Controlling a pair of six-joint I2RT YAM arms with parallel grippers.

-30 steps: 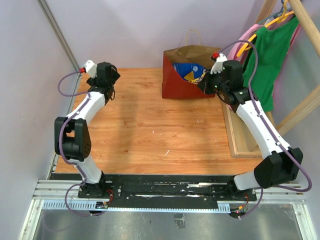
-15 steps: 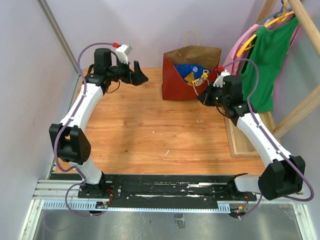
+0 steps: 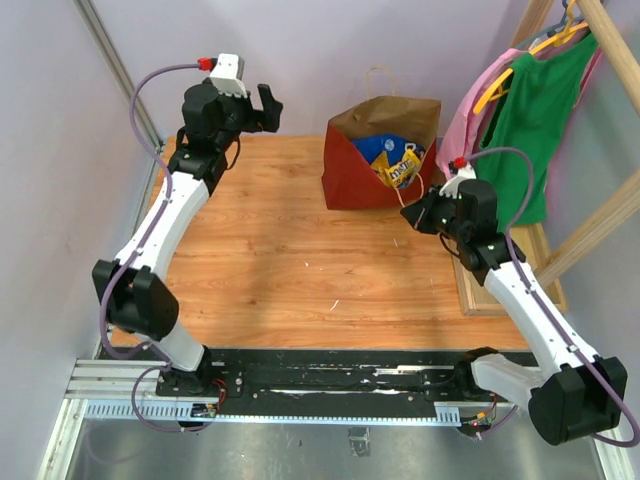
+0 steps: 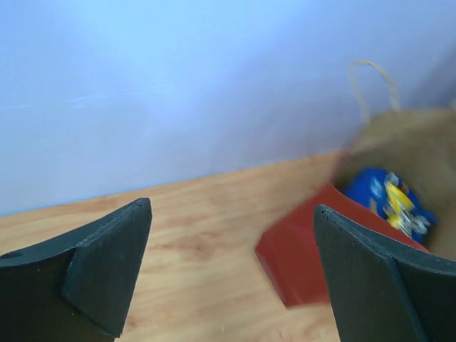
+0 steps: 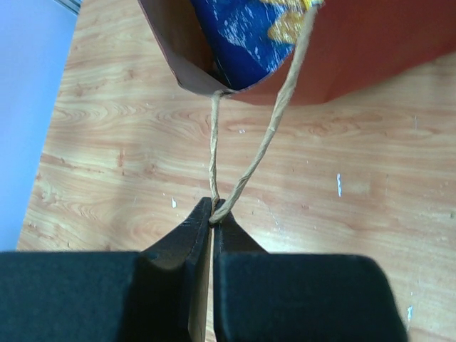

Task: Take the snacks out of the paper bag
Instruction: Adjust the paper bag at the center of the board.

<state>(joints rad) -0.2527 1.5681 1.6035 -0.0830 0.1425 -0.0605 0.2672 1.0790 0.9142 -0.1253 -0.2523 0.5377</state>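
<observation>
Pressed together at their very tips on the twisted paper handle [image 5: 276,107], the fingers of the right gripper [image 5: 212,217] pinch the loop. Having drawn back toward the near right of the wooden table [image 3: 280,250] over the last second, the gripper pulls the handle taut, so the paper bag [image 3: 360,182] tips its mouth toward the arms. The left gripper [image 4: 231,210], fingers now spread to their widest and holding nothing, has swung up from the table's far left corner and turned to face the bag, though it remains well apart from it. The bag stands at the far edge of the table, right of centre. The blue Doritos bag [image 3: 392,158] shows in the opening, still inside, and no snack lies on the table. The change reads as set-up: one arm holds the bag open, and the other looks poised to reach in for the first packet.
</observation>
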